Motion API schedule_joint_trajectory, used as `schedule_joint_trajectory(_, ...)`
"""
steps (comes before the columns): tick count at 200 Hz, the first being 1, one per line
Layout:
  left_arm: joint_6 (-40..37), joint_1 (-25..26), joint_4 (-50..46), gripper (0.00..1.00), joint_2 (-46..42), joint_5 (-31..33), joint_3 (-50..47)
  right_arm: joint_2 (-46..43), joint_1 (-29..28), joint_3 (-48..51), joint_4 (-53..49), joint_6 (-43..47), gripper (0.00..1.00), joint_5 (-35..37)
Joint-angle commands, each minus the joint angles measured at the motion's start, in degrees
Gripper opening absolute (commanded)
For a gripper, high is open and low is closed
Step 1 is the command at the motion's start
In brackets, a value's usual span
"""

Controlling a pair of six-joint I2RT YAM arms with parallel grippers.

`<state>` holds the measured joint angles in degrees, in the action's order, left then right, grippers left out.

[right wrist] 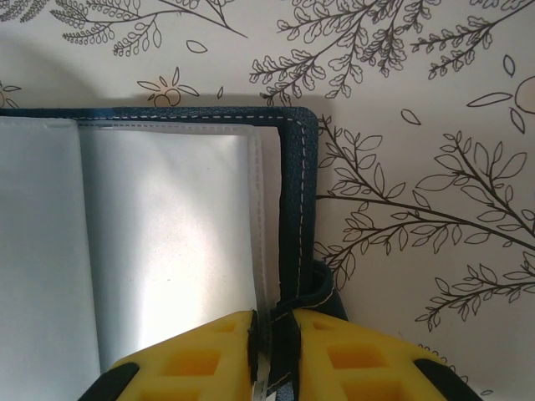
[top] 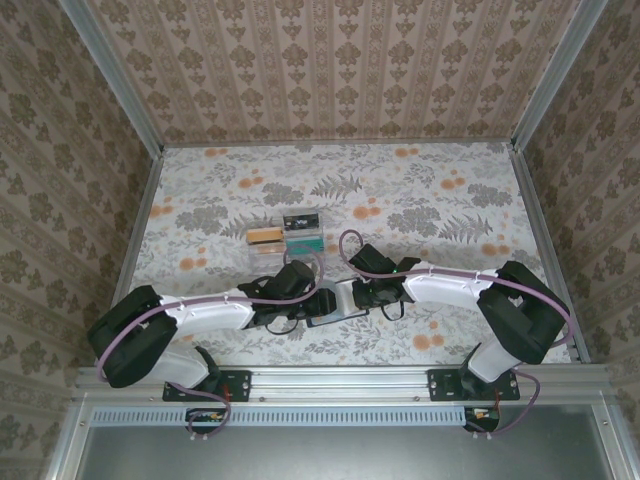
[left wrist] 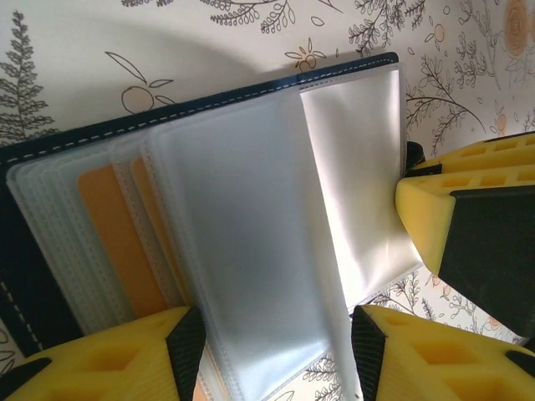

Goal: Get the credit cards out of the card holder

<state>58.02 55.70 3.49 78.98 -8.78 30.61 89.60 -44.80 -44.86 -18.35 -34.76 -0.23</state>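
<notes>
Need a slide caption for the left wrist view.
Left gripper open over the card holder's clear sleeves, orange credit cards tucked inside, right gripper clamping its edge.

Left pincer parted; right pincer clamped.

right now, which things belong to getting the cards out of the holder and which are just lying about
For the job: dark navy folding card holder; thin orange plastic cards in its see-through sleeves; left gripper; right gripper.
Lying about: clear plastic box with orange and teal contents.
</notes>
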Motion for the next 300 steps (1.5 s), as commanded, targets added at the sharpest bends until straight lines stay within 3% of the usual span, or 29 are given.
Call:
schedule_joint_trajectory(1,-0.3,-0.4,-2.4,0.54,-2.2,1.2,-0.6,2.2,-1.2,1.4,-1.1,-0.9,0.21,-2.3)
schedule_joint_trajectory(47,-1.0,-0.9,-5.8,0.53,-7.6,3.5,-2.1,2.6,-1.2,1.4,-1.1,-0.8,0.21,-2.1)
schedule_joint_trajectory(167,-0.4,-1.0,-7.4,0.52,-5.8,3.9,-2.1,2.8,-1.2,1.2,-1.1,-0.9,0.21,-2.3)
schedule_joint_trajectory(300,-1.3,-0.5,-1.2,0.52,0.0,-0.2,-0.4,3.6,-1.4,1.0,-0.6,-1.1,0.21,-2.6)
